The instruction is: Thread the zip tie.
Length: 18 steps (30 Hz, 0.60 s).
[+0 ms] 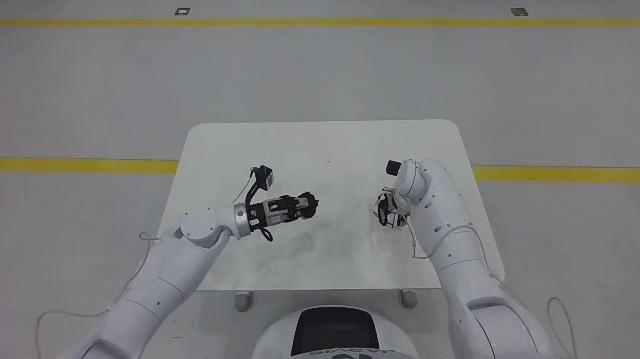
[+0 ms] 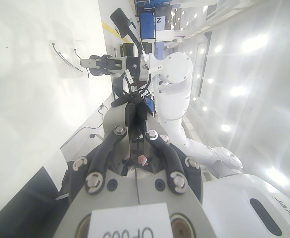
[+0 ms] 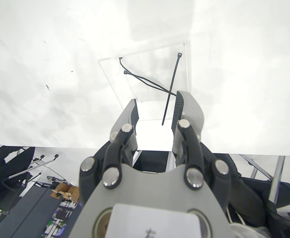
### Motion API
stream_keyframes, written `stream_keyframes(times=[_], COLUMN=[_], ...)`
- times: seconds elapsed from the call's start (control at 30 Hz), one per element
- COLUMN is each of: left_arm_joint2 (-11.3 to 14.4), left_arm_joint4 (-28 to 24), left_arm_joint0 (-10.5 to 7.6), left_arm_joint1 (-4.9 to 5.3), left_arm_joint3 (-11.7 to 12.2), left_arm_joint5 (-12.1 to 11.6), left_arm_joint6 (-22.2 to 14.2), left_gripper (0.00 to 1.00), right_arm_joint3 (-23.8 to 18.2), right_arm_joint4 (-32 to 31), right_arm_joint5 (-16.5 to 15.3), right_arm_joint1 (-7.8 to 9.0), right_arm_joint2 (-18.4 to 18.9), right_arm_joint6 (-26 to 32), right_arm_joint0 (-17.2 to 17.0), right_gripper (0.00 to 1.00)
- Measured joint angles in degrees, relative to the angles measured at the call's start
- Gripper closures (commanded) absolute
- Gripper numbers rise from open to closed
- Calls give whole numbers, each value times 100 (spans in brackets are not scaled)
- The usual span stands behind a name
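3 thin black zip ties [image 3: 173,80], crossed, in clear flat-walled plastic tray [image 3: 145,50], worktop's [image 1: 330,149] right half. Right gripper [image 3: 156,96] above it: part open. Left gripper [image 2: 135,107]: pinched closed.

The left arm [image 1: 165,274] comes in from the robot's left side, and the left tool [image 1: 305,202] lies almost level, pointing toward the other arm. Its fingers [image 2: 112,117] are pressed together. The right arm [image 1: 450,244] is bent at the elbow. The right tool [image 3: 156,111] points downward, with its fingers [image 3: 189,107] set apart.
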Motion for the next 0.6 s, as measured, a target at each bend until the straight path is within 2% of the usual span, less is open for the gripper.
stream_keyframes(times=[0.6], left_arm_joint2=[0], left_arm_joint4=[0], left_arm_joint0=[0], left_arm_joint1=[0], left_arm_joint3=[0], left_arm_joint5=[0], left_arm_joint6=[0], left_gripper=[100], right_arm_joint3=[214], right_arm_joint4=[-317], right_arm_joint5=[0], right_arm_joint1=[-127], right_arm_joint2=[156], right_arm_joint6=[-56], right_arm_joint0=[68], right_gripper=[78])
